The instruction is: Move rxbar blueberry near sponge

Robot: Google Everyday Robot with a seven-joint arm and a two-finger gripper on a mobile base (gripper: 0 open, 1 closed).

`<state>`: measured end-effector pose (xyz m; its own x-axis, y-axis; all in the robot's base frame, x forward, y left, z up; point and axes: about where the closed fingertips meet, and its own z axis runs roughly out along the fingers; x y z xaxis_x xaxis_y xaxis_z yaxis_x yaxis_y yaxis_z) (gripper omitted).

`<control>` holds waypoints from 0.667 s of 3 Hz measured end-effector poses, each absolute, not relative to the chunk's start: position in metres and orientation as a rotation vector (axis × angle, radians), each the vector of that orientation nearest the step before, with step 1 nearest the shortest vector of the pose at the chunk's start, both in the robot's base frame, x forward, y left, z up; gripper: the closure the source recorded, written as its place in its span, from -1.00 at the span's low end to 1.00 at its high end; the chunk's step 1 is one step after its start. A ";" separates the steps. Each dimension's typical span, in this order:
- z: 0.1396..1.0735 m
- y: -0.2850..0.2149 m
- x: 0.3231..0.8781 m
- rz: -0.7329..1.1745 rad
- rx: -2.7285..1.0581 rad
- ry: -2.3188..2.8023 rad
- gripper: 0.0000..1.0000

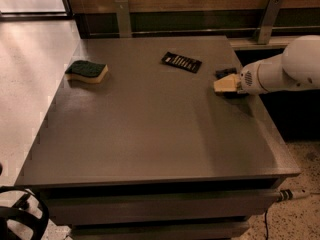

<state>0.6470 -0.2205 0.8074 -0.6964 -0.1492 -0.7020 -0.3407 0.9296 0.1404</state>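
The sponge (87, 71), dark green on top over pale yellow foam, lies at the far left of the grey table (150, 134). My gripper (225, 83) reaches in from the right on a white arm (287, 71), its pale tip low over the table's far right edge. A small dark object (224, 72) shows just behind the tip and touches or nearly touches it. It looks like the rxbar blueberry, mostly hidden by the gripper. The gripper and this bar are far to the right of the sponge.
A flat black bar with white marks (182, 61) lies at the back middle of the table, left of the gripper. Two metal brackets (123, 18) stand against the wall behind the table. The table's right edge runs just under the arm.
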 end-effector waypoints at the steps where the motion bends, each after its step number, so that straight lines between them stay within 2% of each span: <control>1: 0.809 -0.220 0.647 0.337 -0.346 2.344 1.00; 2: 0.809 -0.220 0.647 0.337 -0.346 2.344 1.00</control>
<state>0.6469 -0.2204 0.8091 -0.6963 -0.1494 -0.7020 -0.3411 0.9295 0.1405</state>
